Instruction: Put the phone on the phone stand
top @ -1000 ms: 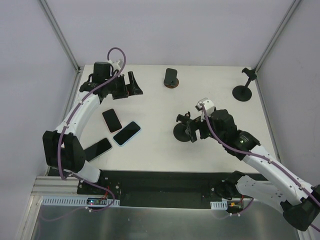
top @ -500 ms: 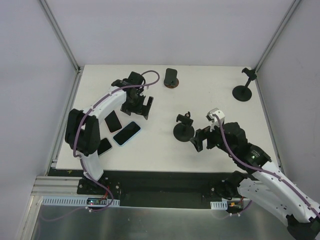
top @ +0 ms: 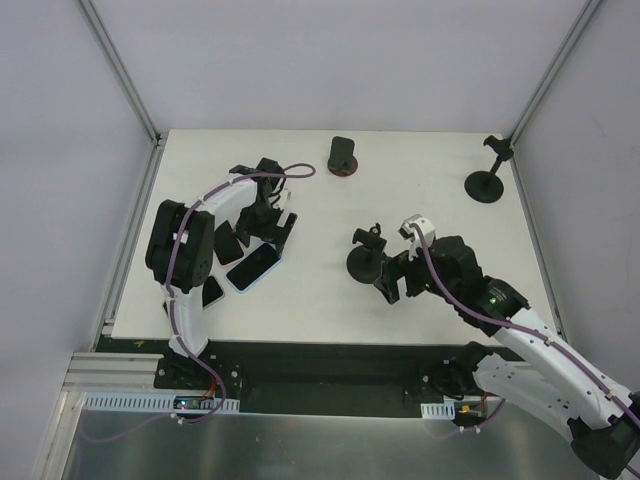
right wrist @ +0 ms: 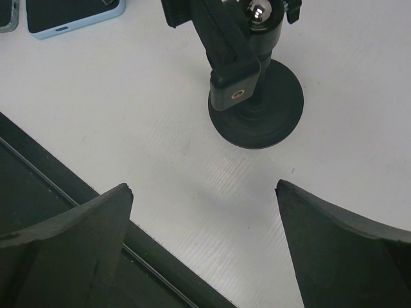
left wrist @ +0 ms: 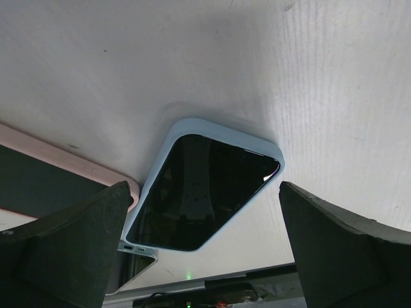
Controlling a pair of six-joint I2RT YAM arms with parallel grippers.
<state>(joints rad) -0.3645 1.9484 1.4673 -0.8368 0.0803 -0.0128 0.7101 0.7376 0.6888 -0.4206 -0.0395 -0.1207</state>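
Observation:
A light-blue-cased phone (top: pixel 253 266) lies face up on the white table and fills the middle of the left wrist view (left wrist: pixel 205 192). My left gripper (top: pixel 268 230) hovers open just above its far end, with its fingers either side of the phone (left wrist: pixel 204 187) and holding nothing. A black phone stand (top: pixel 366 258) with a round base and an empty clamp stands mid-table and is close in the right wrist view (right wrist: pixel 257 109). My right gripper (top: pixel 395 280) is open and empty, just near-right of the stand (right wrist: pixel 203 186).
A pink-cased phone (top: pixel 224 244) and a dark phone (top: pixel 205 292) lie left of the blue one. A small dark stand (top: pixel 342 157) is at the back centre. Another black stand (top: pixel 488 180) is at the back right. The table's front edge (right wrist: pixel 96 199) is near my right gripper.
My left arm swung from the back left corner forward and down over the blue phone. My right gripper drew back from the stand, then shifted slightly toward it.

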